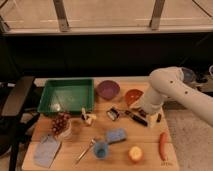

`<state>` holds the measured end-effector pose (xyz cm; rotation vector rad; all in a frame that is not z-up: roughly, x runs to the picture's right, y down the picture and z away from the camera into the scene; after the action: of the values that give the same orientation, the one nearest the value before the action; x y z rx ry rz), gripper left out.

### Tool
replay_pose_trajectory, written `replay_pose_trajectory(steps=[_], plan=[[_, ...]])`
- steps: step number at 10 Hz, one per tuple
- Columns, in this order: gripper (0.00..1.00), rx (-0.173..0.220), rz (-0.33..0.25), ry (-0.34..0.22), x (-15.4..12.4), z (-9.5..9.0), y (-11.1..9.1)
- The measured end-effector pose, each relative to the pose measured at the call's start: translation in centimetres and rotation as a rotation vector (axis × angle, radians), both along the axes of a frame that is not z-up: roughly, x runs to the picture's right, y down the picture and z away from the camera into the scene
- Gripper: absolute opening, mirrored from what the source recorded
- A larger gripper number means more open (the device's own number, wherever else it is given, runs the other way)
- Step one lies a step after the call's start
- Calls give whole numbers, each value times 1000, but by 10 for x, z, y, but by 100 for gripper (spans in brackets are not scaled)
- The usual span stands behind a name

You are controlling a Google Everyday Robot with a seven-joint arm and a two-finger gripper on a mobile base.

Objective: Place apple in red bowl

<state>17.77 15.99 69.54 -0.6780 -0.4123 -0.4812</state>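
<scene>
The small, round, yellow-orange apple (135, 153) lies at the table's (150, 142) near edge, well apart from the gripper (146, 114), which hangs farther back beside the red bowl (132, 95), whether apart or together I cannot tell.

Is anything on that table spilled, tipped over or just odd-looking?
Nothing stands out; no spill shows. The apple lies near the front edge, apart from the red bowl, and the tool hangs well above the table beside that bowl.

White robot arm (172, 86) runs off the right edge. Its gripper (151, 120) hangs well above the wooden bench (149, 144), just beside the round orange-red shallow bowl (130, 94), whose right rim the arm hides. Small pale object (88, 118) near the green rectangular tray (67, 82): too blurred to identify.
</scene>
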Motion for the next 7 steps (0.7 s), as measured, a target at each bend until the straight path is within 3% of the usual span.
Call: replay_pose_trajectory(steps=[3, 7], plan=[[78, -8, -30, -59, -14, -30, 48], [78, -8, -34, -67, -16, -32, 52]])
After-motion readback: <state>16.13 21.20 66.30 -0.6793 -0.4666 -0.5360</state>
